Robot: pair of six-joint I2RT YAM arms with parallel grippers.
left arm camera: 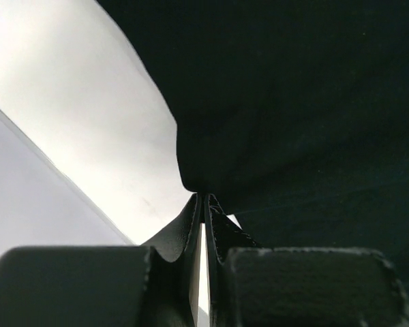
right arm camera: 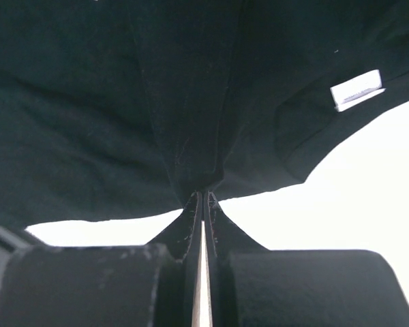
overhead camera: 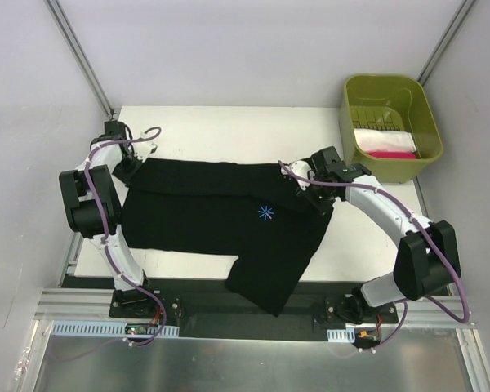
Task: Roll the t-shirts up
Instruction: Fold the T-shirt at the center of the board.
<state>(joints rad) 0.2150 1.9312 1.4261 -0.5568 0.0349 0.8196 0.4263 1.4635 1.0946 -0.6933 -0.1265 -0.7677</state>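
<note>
A black t-shirt (overhead camera: 220, 216) with a blue starburst logo (overhead camera: 265, 213) lies spread across the white table, one part hanging over the near edge. My left gripper (overhead camera: 133, 167) is shut on the t-shirt's far left edge; in the left wrist view the cloth (left arm camera: 286, 109) is pinched at the fingertips (left arm camera: 203, 199). My right gripper (overhead camera: 309, 193) is shut on the t-shirt's far right edge near the collar; the right wrist view shows the cloth (right arm camera: 157, 102) bunched at the tips (right arm camera: 203, 196) and the white neck label (right arm camera: 356, 89).
An olive-green bin (overhead camera: 389, 126) stands at the back right, holding folded white and pink cloth (overhead camera: 384, 144). Bare white table (overhead camera: 220, 131) lies behind the shirt. Grey walls surround the table.
</note>
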